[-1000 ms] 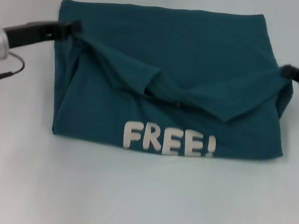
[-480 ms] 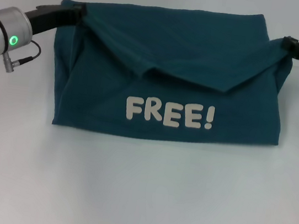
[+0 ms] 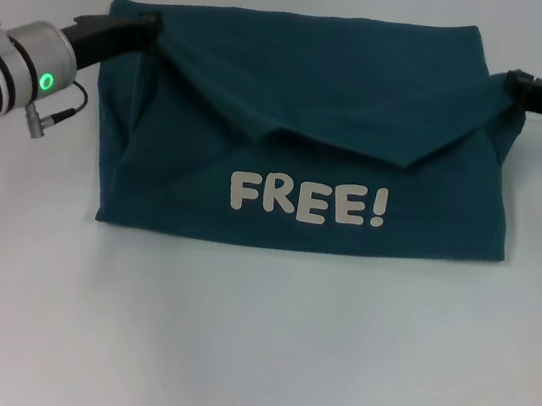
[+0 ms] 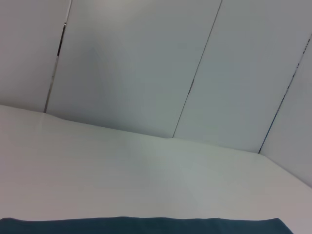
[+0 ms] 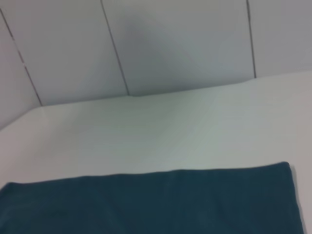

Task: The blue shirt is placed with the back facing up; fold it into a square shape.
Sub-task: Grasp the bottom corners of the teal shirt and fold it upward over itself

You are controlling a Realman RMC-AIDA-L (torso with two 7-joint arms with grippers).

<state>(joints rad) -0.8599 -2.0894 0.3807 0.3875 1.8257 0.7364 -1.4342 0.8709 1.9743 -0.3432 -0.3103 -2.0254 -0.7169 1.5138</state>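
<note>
We have the blue shirt (image 3: 310, 138) lying across the middle and upper part of the head view on the white table (image 3: 249, 362), already doubled over, its white "FREE!" lettering (image 3: 308, 200) facing us low in the centre and a loose flap drooping in a shallow V above it; our left gripper (image 3: 147, 22) sits at the upper left corner of the cloth and our right gripper (image 3: 515, 82) at the upper right corner, each apparently pinching a corner of that flap, though the fingers are hidden in the fabric and we cannot tell how far they are closed; both wrist views show only a strip of teal cloth, bare table and panelled wall. We judge the cotton soft, light and limp; it will sag between two holds and crease wherever it lands; corners and hems are the sensible places to grip, pulled taut and level.
</note>
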